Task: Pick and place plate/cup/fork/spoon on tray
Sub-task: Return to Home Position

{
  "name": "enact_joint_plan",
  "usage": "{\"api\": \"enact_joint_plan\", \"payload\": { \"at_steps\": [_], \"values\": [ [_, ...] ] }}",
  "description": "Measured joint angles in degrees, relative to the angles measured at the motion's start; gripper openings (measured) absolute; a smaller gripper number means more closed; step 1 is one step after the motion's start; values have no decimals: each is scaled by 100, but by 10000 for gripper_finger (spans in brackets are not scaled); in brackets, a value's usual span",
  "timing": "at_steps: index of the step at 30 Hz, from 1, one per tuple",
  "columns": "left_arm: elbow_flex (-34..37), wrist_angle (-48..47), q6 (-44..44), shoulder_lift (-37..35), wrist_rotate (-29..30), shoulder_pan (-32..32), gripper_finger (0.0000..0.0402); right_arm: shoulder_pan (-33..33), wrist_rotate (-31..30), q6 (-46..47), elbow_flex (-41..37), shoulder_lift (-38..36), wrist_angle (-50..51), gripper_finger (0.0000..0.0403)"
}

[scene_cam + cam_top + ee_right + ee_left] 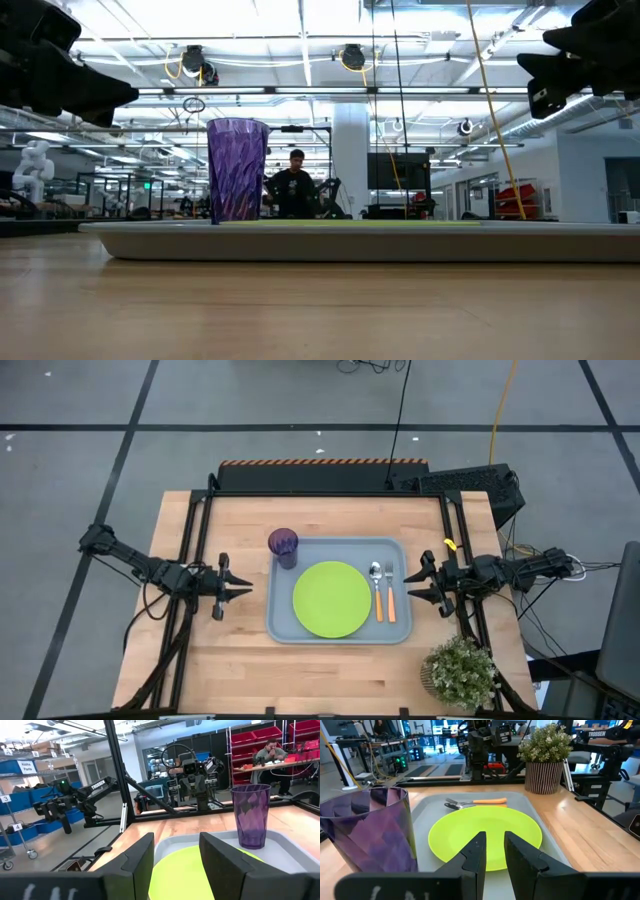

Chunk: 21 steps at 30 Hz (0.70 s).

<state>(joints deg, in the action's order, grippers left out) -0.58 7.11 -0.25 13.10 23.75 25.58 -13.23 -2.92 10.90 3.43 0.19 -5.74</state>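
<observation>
Cup [238,170] upright in low view; fork [391,603], spoon [377,600] seen from above.

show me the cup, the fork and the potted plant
cup [283,546], high view, on its open top
fork [391,605], high view, on its orange handle
potted plant [460,670], high view, on its leaves
</observation>
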Motion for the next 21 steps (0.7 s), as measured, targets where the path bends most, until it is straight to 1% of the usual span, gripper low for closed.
{"api": "enact_joint_plan", "payload": {
  "at_steps": [18,21],
  "values": [
    [-2,-1,0,0,-2,1,72,0,2,0,4,-2,-2,153],
    [-2,-2,0,0,-2,0,72,15,2,-2,-120,2,-150,153]
  ]
}}
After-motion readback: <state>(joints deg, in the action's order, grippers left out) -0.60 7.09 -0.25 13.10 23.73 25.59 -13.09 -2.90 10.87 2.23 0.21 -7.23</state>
